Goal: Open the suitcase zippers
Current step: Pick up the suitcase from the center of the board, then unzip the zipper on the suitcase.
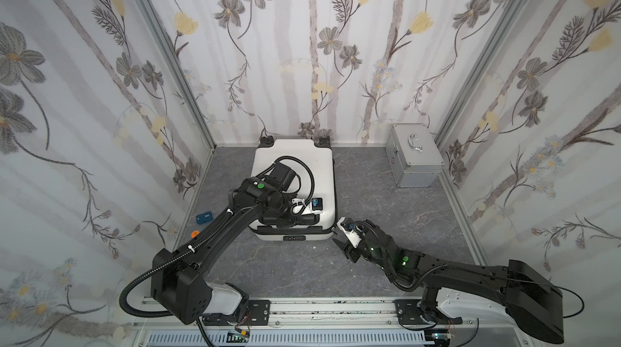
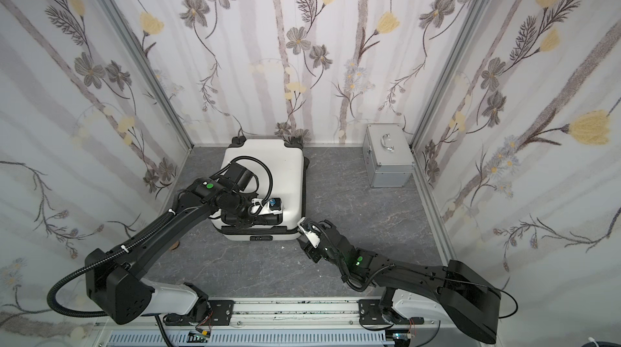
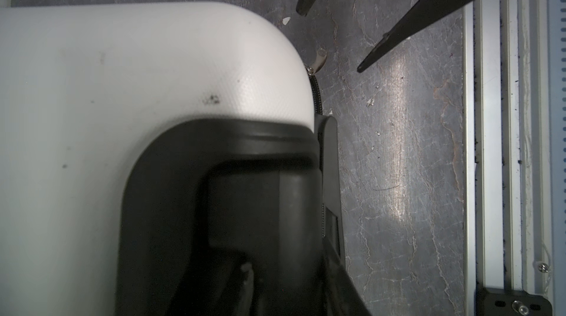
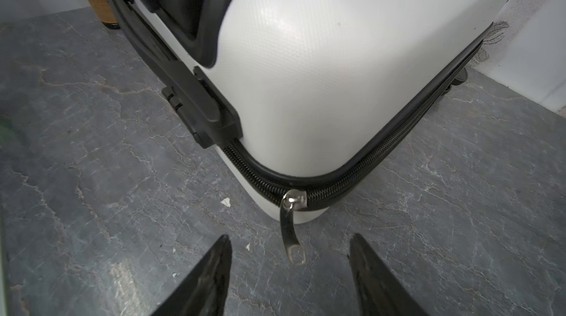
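White suitcase (image 1: 295, 160), right claw (image 4: 290, 238) open astride zipper pull (image 4: 289, 225) — not touching, left claw (image 1: 294, 219) state unclear, bottle label (image 4: 99, 5) unreadable

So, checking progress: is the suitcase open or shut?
Shut: the suitcase shells lie together, no gap showing; the zipper pull hangs at its near corner.

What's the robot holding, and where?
The right gripper holds nothing; its open fingers flank the zipper pull, not touching. The left gripper sits at the suitcase's handle recess; a hold cannot be told.
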Motion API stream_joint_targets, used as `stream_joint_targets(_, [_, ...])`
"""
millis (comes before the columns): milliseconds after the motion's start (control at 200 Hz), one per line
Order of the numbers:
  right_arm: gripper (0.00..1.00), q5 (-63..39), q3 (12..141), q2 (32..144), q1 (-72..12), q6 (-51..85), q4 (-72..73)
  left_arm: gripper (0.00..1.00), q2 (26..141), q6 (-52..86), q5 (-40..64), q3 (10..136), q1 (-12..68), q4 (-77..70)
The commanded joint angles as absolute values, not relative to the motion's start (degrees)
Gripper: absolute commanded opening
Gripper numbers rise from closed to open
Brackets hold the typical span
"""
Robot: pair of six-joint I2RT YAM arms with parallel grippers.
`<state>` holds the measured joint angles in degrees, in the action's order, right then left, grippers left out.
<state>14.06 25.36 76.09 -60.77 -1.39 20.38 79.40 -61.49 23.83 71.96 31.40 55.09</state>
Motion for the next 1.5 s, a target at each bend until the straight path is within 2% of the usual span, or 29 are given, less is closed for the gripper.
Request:
stream_joint_targets(0, [0.61,19.51,27.55,78.84,-61.91,-3.22,19.26,0.12,78.73,-61.57,27.81,71.22,31.42,57.02])
stream_joint_targets(270, [0.57,18.71,27.49,82.29,-62.39,-4.18,21.06,0.11,78.15,-61.60,28.13,70.72,31.36,56.62])
stream_joint_targets(405, [0.51,20.28,28.59,84.17,-62.40,-4.21,20.39,0.12,78.31,-61.43,28.63,70.34,31.29,56.16])
stream_joint_targets(565, [0.34,21.63,28.94,84.86,-62.40,-4.28,20.74,0.11,78.49,-61.44,28.81,70.48,31.34,56.25])
stream_joint_targets(725, [0.22,22.50,28.83,84.90,-62.38,-4.46,20.75,0.11,78.33,-61.60,28.43,70.78,31.37,56.67])
stream_joint_targets(829, [0.09,22.56,28.78,84.81,-62.40,-4.63,20.71,0.11,78.14,-61.52,28.55,70.58,31.33,56.68])
stream_joint_targets(949, [0.00,23.00,28.70,84.26,-62.40,-4.52,20.22,0.11,78.05,-61.47,28.62,70.16,31.30,56.80])
stream_joint_targets(1154, [0.00,18.83,27.57,81.10,-60.70,-4.38,21.06,0.10,77.92,-64.29,29.26,70.15,31.46,59.39])
stream_joint_targets(1334, [0.00,4.68,26.27,77.97,-52.73,-3.25,24.42,0.09,76.82,-66.77,29.72,68.43,33.94,61.50])
stream_joint_targets(1494, [0.00,-0.47,27.46,79.05,-46.23,-4.02,23.74,0.09,75.08,-66.44,31.47,66.76,36.17,62.25])
